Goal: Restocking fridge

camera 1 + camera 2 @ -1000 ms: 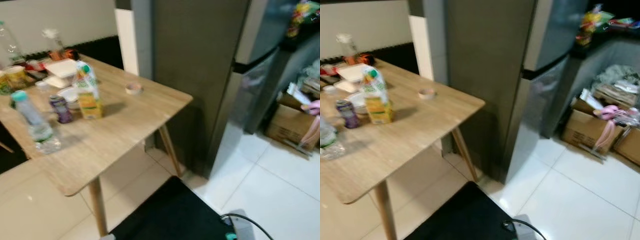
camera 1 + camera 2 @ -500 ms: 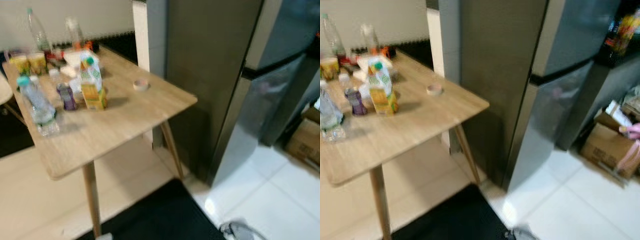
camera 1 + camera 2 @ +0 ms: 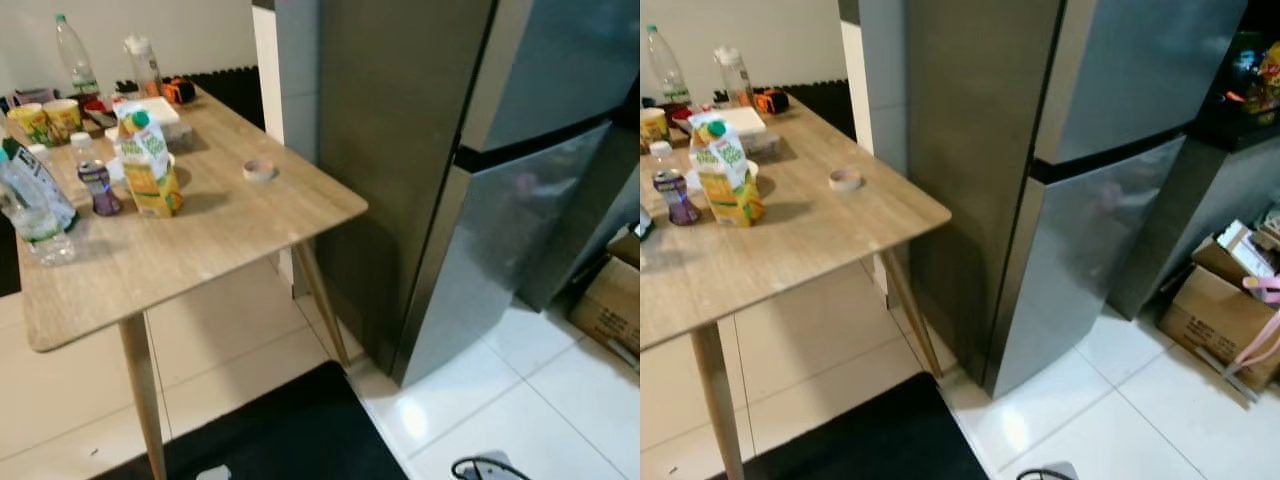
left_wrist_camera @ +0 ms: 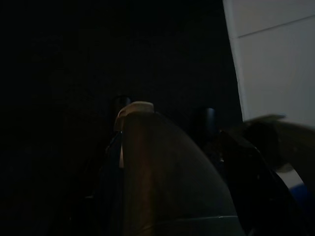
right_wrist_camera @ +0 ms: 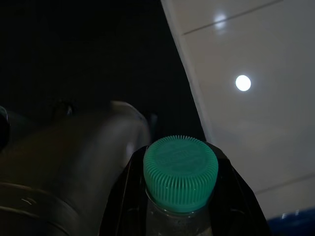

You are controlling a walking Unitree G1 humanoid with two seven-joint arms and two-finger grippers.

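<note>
The grey two-door fridge [image 3: 1110, 150] stands shut to the right of a wooden table [image 3: 220, 240]. In the right wrist view, my right gripper [image 5: 180, 157] is shut on a clear bottle with a green ribbed cap [image 5: 180, 179], above a black mat and white tiles. The left wrist view is very dark. There my left gripper [image 4: 162, 110] has a brownish bottle with a pale cap [image 4: 157, 172] between its black fingers. On the table stand a juice carton [image 3: 150, 170], a purple can [image 3: 98, 188] and a water bottle [image 3: 30, 205].
A tape roll [image 3: 259, 170] lies near the table's right edge, with cups and more bottles at the back. A black mat [image 3: 280, 430] covers the floor in front of me. Cardboard boxes [image 3: 1220, 320] sit right of the fridge. A cable [image 3: 480, 468] on my right arm shows in front of the tiles.
The camera has swung and steadied, so the fridge front now shows more fully and the table sits further left. Nothing on the table has moved.
</note>
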